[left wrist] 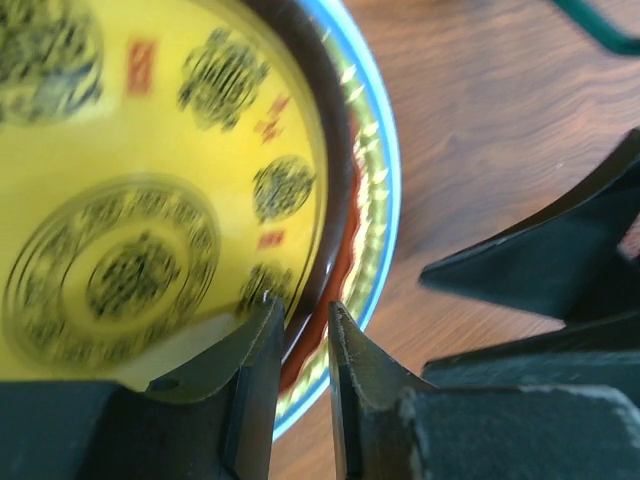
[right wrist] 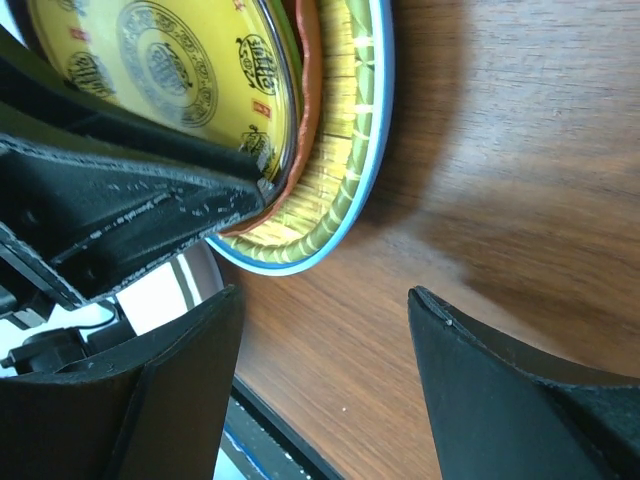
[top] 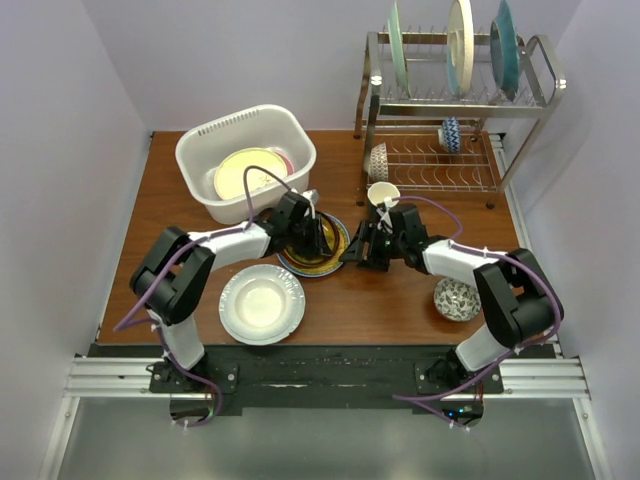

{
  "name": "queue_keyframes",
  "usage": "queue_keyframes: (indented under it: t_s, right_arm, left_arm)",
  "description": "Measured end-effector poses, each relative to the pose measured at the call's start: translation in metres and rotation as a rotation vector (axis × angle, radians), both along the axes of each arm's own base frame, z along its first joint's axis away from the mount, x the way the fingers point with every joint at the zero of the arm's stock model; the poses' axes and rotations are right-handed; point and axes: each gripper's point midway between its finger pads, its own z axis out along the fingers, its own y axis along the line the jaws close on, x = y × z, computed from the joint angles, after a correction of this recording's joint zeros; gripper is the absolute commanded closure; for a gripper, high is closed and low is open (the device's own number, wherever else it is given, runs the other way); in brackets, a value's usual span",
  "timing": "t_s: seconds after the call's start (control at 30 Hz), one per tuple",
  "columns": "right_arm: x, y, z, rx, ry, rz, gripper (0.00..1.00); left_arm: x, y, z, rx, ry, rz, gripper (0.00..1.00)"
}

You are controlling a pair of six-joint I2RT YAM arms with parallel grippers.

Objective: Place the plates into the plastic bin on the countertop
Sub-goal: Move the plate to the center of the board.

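Nearest me on the dark wood countertop (top: 370,300) sit a silver plate (top: 262,303) and a bowl (top: 457,299). My left gripper (left wrist: 300,305) opens at the rim of the yellow plate (left wrist: 150,200), which lies on a blue-rimmed plate (left wrist: 388,170). My right gripper (right wrist: 325,295) hangs spread just beside them. Beyond are the bin (top: 200,150) holding a cream plate (top: 240,172), the rack (top: 440,103), and pale walls (top: 60,150).

The plastic bin (top: 200,150) sits at the back left of the countertop (top: 370,300), with plates (top: 245,172) inside it. The dish rack (top: 430,105) stands back right, with three plates (top: 460,45) upright on top, two bowls (top: 378,160) below and a mug (top: 383,193) just in front. Mid-counter lies a stack of plates (top: 325,262). The left gripper (left wrist: 300,310) opens at the top plate's rim, and the right gripper (right wrist: 325,300) gapes just right of the stack. A single plate (top: 262,303) lies front left and a lone bowl (top: 456,299) front right.
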Motion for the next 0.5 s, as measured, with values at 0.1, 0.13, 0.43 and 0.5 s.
queue_keyframes:
  t_s: [0.1,0.13,0.43,0.5]
  right_arm:
    - [0.001,-0.001,0.007,0.002,-0.019,-0.004,0.3]
    - [0.001,-0.001,0.009,0.0,-0.024,-0.006,0.3]
    - [0.012,0.001,0.044,0.016,-0.097,-0.011,0.32]
    - [0.016,0.003,0.05,0.021,-0.109,-0.012,0.36]
  left_arm:
    - [-0.008,0.008,0.004,0.038,0.026,0.005,0.61]
    - [-0.01,0.009,0.007,0.048,0.033,0.006,0.58]
    - [0.002,0.017,0.073,0.06,-0.063,0.059,0.39]
    - [0.005,0.023,0.086,0.055,-0.088,0.078,0.39]
